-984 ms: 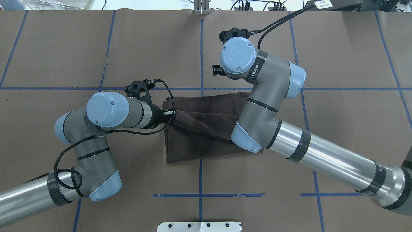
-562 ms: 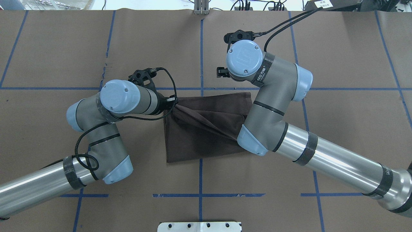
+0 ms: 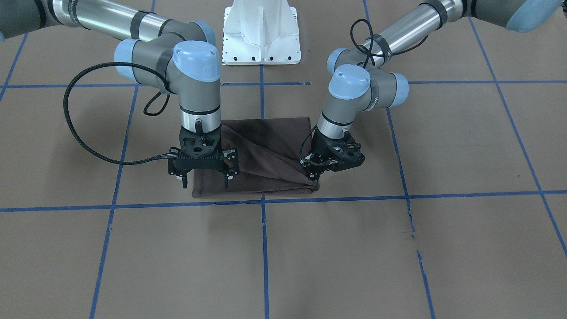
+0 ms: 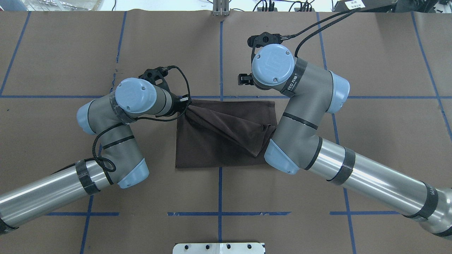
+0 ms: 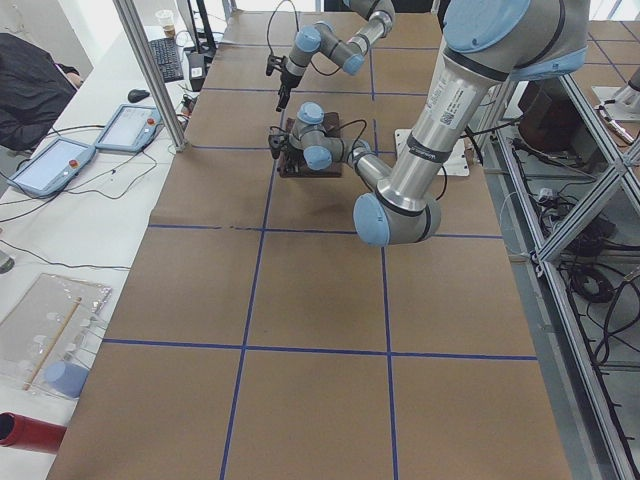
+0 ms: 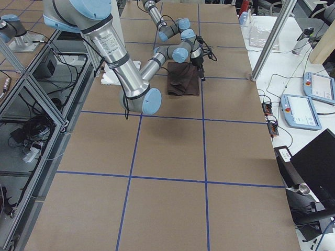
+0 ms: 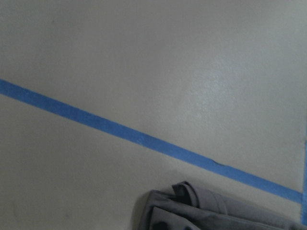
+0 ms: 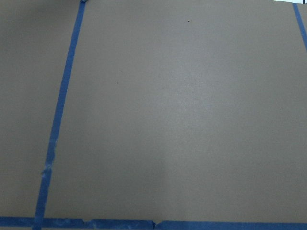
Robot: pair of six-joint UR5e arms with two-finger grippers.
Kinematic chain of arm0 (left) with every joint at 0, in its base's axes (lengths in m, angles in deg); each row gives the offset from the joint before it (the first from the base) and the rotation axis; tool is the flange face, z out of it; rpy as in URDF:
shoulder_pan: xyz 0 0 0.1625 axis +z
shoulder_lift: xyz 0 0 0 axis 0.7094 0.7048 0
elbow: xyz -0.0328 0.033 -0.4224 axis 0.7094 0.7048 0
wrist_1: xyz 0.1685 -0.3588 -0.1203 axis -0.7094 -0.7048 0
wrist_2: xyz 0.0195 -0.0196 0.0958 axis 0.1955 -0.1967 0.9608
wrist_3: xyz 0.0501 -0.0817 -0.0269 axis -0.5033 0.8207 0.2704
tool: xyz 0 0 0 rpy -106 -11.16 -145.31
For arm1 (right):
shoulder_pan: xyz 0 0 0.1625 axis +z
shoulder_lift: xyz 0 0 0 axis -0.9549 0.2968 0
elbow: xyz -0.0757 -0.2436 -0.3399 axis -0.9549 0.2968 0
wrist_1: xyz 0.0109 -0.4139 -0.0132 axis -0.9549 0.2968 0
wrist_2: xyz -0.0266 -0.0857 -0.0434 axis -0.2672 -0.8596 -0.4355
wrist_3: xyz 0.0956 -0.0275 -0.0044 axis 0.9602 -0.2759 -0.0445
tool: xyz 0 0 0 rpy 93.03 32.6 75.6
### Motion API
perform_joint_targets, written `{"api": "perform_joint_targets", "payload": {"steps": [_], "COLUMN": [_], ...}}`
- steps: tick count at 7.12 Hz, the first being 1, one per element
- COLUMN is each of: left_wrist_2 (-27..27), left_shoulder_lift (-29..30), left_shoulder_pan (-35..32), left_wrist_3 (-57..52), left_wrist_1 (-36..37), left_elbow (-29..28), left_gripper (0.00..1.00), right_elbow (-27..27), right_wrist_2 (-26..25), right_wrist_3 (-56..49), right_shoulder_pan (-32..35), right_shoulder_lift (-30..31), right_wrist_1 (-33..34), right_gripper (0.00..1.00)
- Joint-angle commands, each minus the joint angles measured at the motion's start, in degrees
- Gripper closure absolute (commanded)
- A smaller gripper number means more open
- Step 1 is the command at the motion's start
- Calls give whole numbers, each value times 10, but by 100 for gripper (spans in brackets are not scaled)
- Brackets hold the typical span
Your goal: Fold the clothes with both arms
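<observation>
The dark brown T-shirt (image 3: 266,150) lies folded into a rectangle at the table's middle, also in the overhead view (image 4: 212,151). My left gripper (image 3: 313,176) is shut on a shirt corner, held low at the far left corner of the rectangle (image 4: 186,103). A raised diagonal fold runs from that corner back across the cloth. The pinched fabric (image 7: 206,211) shows at the bottom of the left wrist view. My right gripper (image 3: 204,180) is open and empty, just above the shirt's far right corner. In the overhead view it is mostly hidden under its own wrist.
Brown paper with blue tape grid lines (image 4: 220,53) covers the table. The white pedestal base (image 3: 261,31) stands at the robot's side. Tablets (image 5: 50,165) lie on a side bench beyond the far table edge. The right wrist view shows only paper and tape.
My left gripper has carried the shirt corner away from the robot to the far edge, sweeping the fold over. My right arm has shifted slightly right.
</observation>
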Motion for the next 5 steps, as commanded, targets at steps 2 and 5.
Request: {"api": "perform_joint_targets", "payload": {"steps": [2, 5], "left_wrist_2": [-51, -100], "left_shoulder_lift": [-21, -57], "left_shoulder_pan": [-45, -71], "left_wrist_3": [-171, -218], "left_wrist_1": [0, -1], "left_elbow": [60, 94], "left_gripper": [0, 0], "right_elbow": [-40, -39], "right_wrist_2": [-2, -119], "right_wrist_3": [14, 57], "right_shoulder_pan": [-40, -147], "right_shoulder_lift": [-9, -10], "right_wrist_1": [39, 96], "right_gripper": [0, 8]}}
